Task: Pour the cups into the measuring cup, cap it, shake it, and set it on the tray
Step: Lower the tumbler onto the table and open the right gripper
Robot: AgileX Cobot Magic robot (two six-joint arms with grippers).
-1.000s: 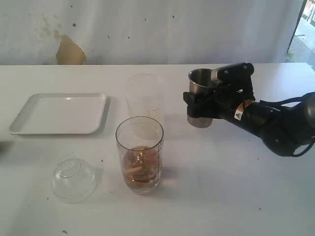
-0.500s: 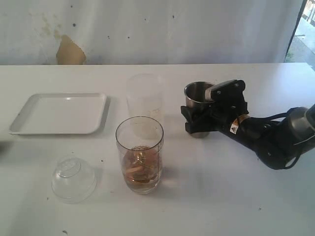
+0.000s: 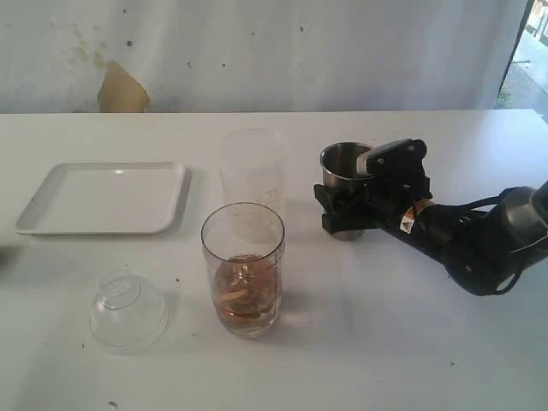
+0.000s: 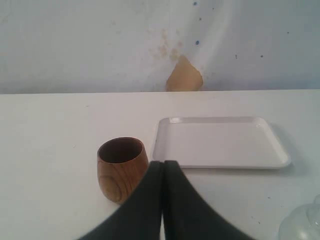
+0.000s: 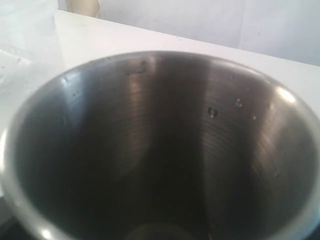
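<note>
Soft even daylight, faint shadows (steel tumbler [image 5: 150,150] blurred up close)

My left pincer [image 4: 163,164] is closed, its two dark fingers pressed flat together and holding nothing. Just beside their tips the round brown wooden cup [image 4: 122,168] stands upright on the white surface [image 4: 45,150]. The white tray [image 4: 220,142] lies close beyond it. A clear domed piece [image 4: 303,228] shows at the picture's edge, and a tan patch [image 4: 184,75] marks the wall [image 4: 90,45].

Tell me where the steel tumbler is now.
In the exterior view the steel tumbler stands upright right of centre, clasped by the right gripper, just right of the frosted cup.
</note>
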